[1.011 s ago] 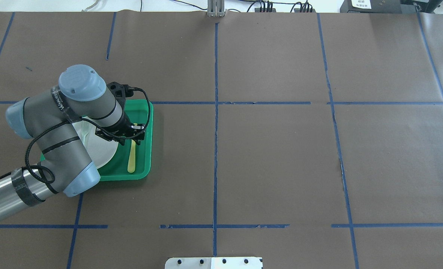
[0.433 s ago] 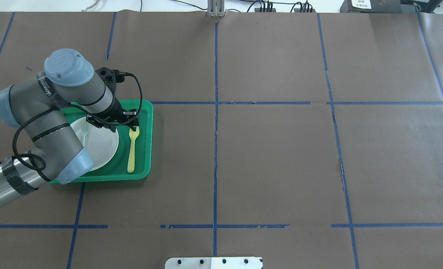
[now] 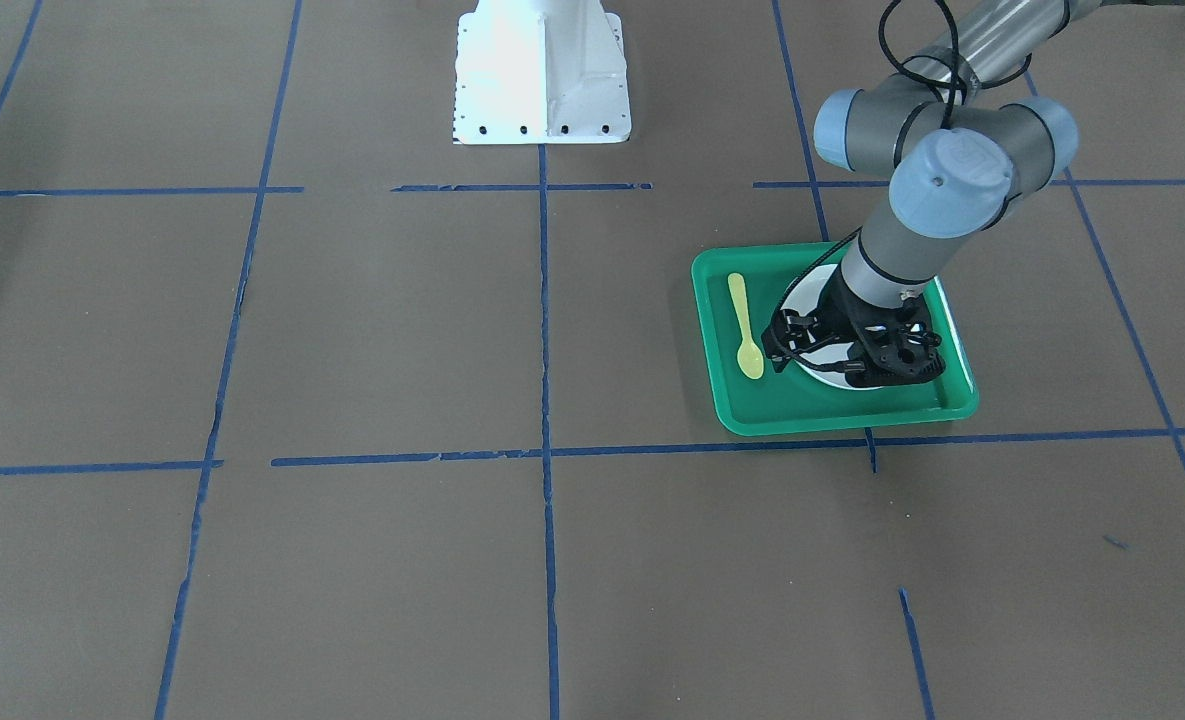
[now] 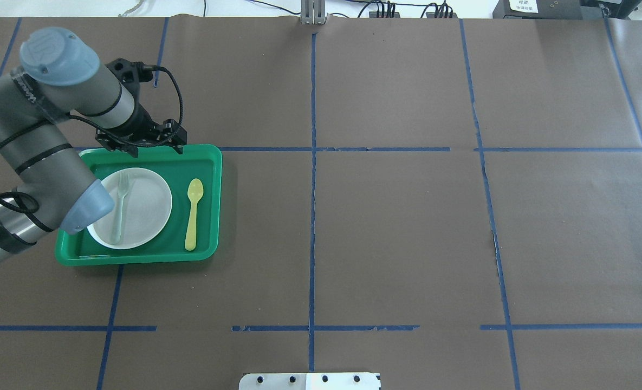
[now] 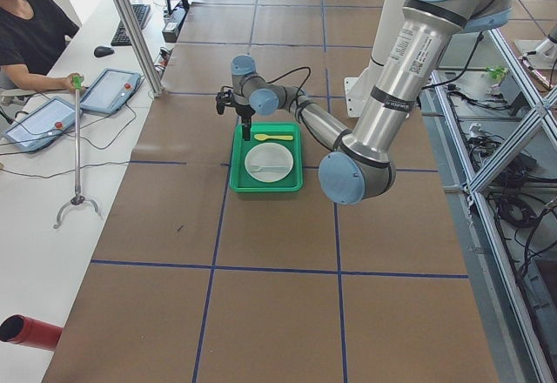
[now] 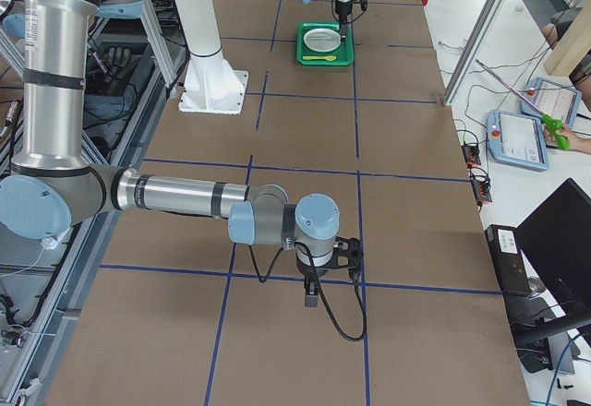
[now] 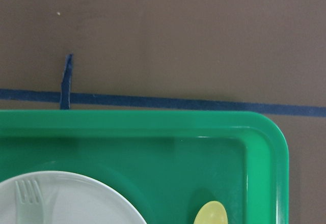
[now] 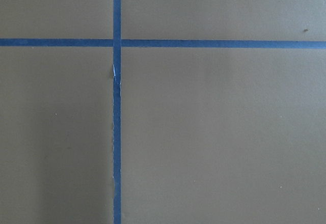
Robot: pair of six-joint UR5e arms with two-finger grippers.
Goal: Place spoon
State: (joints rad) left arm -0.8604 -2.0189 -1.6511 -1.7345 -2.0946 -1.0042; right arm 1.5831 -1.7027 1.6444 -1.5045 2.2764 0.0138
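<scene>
The pale-yellow spoon (image 4: 193, 214) lies flat in the green tray (image 4: 213, 162), right of the white plate (image 4: 148, 206), bowl toward the far side. It also shows in the front view (image 3: 747, 326), and its bowl shows in the left wrist view (image 7: 210, 214). A translucent grey fork (image 4: 119, 208) lies on the plate. My left gripper (image 4: 157, 147) hangs open and empty above the tray's far rim, apart from the spoon. My right gripper (image 6: 311, 295) shows only in the exterior right view, low over bare brown paper; it is open.
Brown paper with blue tape lines (image 4: 312, 162) covers the table. The white robot base plate (image 3: 542, 70) stands at the near edge. An operator (image 5: 35, 35) sits with tablets beyond the table's far side.
My left gripper has risen off the spoon and moved back toward the tray's far rim and to the left. The spoon stays lying in the tray. The plate and fork are now uncovered.
</scene>
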